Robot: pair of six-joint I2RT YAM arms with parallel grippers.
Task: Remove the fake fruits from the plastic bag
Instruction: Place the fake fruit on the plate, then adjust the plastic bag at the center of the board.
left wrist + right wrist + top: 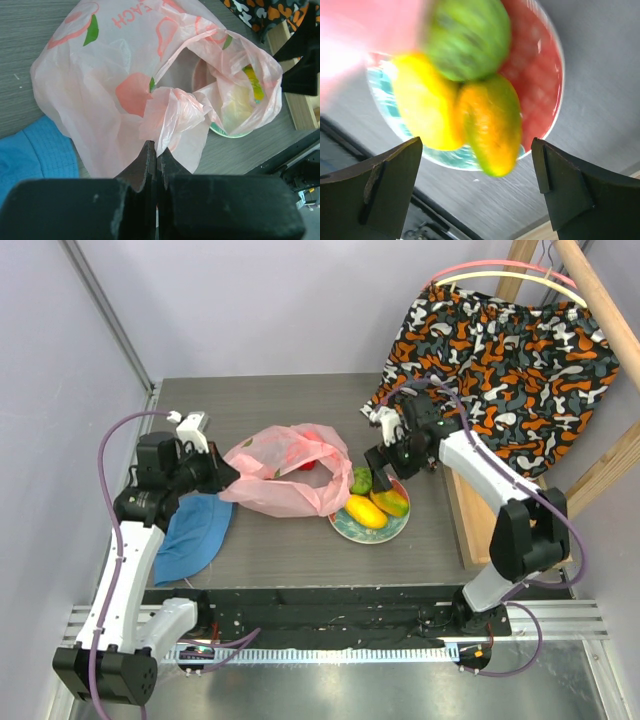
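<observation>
top: overhead, from behind | left wrist: near bag [110, 75], plate [227, 133] beyond | right wrist: close above same plate

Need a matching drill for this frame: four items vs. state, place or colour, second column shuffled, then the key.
1. left tool
2. right tool
3. hat
4. yellow fruit

A. lying on the plate
B. shut on a fold of the plastic bag
C. blue
D. open, above the plate

Pairs: 1-B, 2-D, 3-C, 4-A
</observation>
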